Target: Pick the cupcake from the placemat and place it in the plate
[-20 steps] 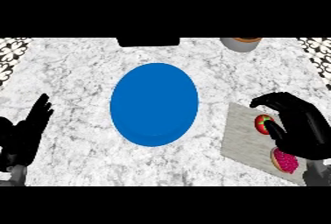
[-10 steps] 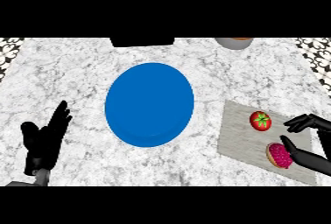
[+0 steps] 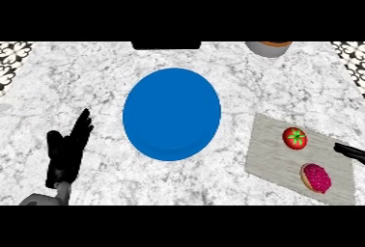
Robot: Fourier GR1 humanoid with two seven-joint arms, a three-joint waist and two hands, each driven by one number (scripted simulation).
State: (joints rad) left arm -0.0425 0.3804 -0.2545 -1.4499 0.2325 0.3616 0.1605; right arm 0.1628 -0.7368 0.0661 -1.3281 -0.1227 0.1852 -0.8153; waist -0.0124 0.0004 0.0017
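Your cupcake (image 3: pixel 316 178) looks light and crumbly, so grip its sides; left hand (image 3: pixel 68 152) rests with fingers straight, right hand (image 3: pixel 351 153) fingers probably unreadable at the edge

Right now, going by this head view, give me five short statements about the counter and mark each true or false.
1. The cupcake lies on the placemat. True.
2. A tomato shares the placemat with it. True.
3. The blue plate already holds the cupcake. False: the plate holds nothing.
4. The right hand is curled round the cupcake. False: only a bit of it shows at the right edge, apart from the cupcake.
5. The left hand rests open, left of the plate. True.
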